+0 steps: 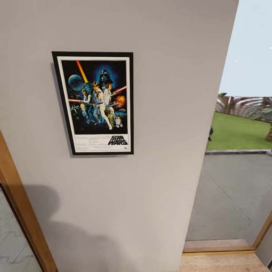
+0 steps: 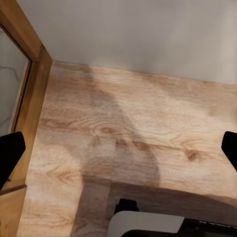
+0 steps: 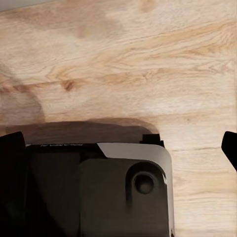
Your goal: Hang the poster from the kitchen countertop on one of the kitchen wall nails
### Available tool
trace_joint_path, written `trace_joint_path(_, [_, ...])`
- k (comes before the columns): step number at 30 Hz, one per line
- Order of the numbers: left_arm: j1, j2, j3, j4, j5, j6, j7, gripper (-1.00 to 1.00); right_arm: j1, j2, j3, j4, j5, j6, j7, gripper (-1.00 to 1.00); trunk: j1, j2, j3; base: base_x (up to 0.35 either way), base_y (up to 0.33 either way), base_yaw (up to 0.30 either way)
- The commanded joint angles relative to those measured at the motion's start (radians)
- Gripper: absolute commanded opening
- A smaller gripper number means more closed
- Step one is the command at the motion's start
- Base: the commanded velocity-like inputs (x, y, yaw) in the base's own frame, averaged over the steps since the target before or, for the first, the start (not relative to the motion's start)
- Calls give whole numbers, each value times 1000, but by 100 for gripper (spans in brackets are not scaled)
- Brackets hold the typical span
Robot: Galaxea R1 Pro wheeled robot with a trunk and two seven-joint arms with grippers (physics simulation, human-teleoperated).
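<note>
The Star Wars poster (image 1: 96, 102) hangs flat on the pale grey wall (image 1: 166, 113) in the head view, upper left of centre, upright in its thin black frame with the title at the bottom. No gripper touches it. The nail is hidden behind it. The left gripper (image 2: 118, 150) is open, its two black fingertips (image 2: 10, 153) at the frame's sides, pointing down at wooden floor near the wall's foot. The right gripper (image 3: 121, 148) is open too, pointing down at the floor and the robot's dark base (image 3: 98, 190). The kitchen countertop is out of view.
A wooden door frame (image 1: 20, 211) runs along the wall's left side. To the right an open doorway (image 1: 230, 189) looks out on a paved yard and grass. Light wood floor (image 2: 133, 128) lies below both grippers. The robot's shadow falls on the lower wall.
</note>
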Motion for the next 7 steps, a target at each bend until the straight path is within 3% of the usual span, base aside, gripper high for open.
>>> trace_joint_path(1, [0,-1,4,-1,-1,-1,-7,100,-1,0,8,5,-10,-6,6,100,0,-1,0,0,0,0])
trace_joint_path(7, [0,-1,3,-1,-1,-2,-7,100,-1,0,8,8,-10,-6,6,100,0,-1,0,0,0,0])
